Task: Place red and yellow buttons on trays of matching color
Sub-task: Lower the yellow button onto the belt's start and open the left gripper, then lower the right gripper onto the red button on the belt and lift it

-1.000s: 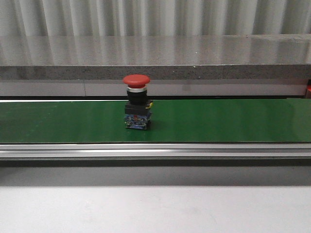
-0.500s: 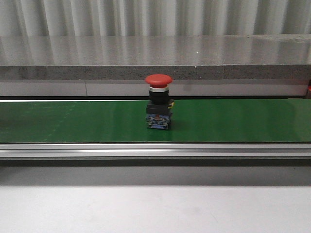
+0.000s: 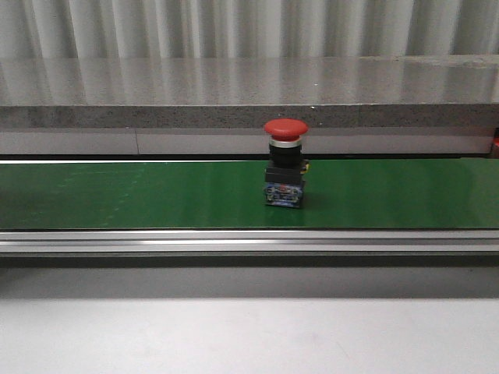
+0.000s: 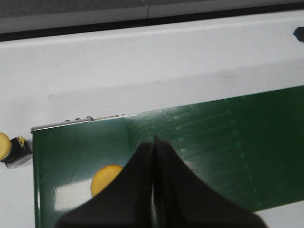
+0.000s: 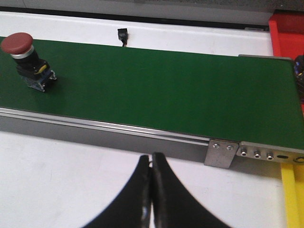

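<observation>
Red button (image 3: 285, 164) upright on green belt (image 3: 117, 195) — both grippers closed, empty; red tray (image 5: 287, 33) contents hidden.

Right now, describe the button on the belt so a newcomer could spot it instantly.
Find the long green conveyor belt crossing the front view. Just right of its middle a red button stands upright, alone: a red mushroom cap atop a black body with a bluish contact block.

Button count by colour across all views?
Red button: 1
Yellow buttons: 2, one on the belt, one off its end
Total: 3
</observation>
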